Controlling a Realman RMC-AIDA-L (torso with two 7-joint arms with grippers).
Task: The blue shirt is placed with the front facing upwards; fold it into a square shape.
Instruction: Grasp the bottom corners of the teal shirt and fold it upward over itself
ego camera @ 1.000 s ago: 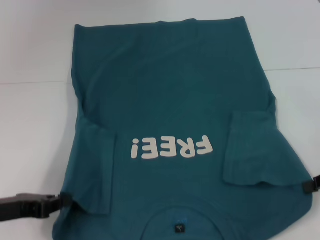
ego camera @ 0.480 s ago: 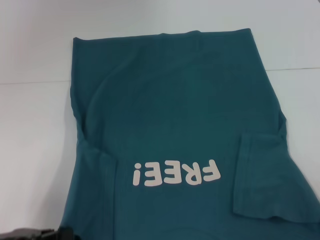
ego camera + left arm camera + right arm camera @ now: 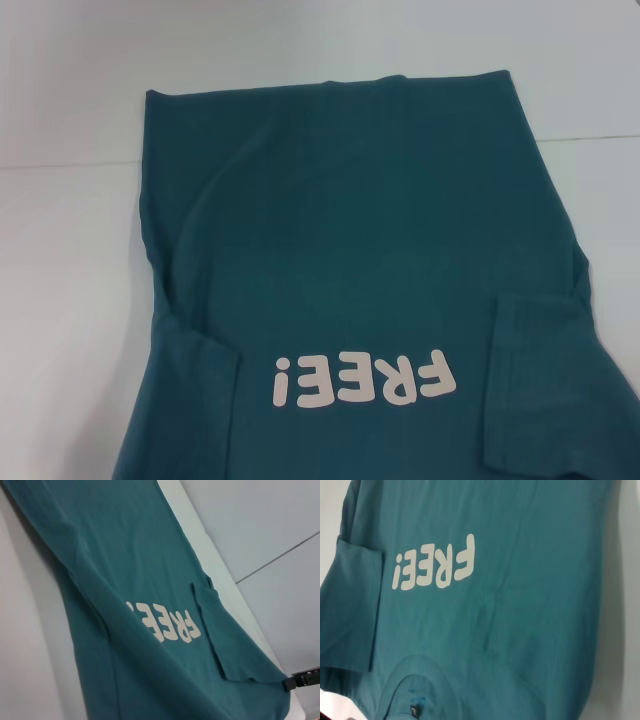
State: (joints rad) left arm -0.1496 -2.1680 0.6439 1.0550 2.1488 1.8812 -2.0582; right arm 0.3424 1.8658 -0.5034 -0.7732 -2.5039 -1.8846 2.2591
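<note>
- The dark teal-blue cotton T-shirt (image 3: 350, 260) lies front-up on the white table (image 3: 70, 280), both sleeves folded in beside the white "FREE!" lettering (image 3: 362, 378).
- The right gripper (image 3: 304, 679) pinches the shirt's shoulder edge; the left gripper is out of sight.

Only a black, angular, blocky claw (image 3: 302, 679) tip shows, matte, its details too small to tell.
</note>
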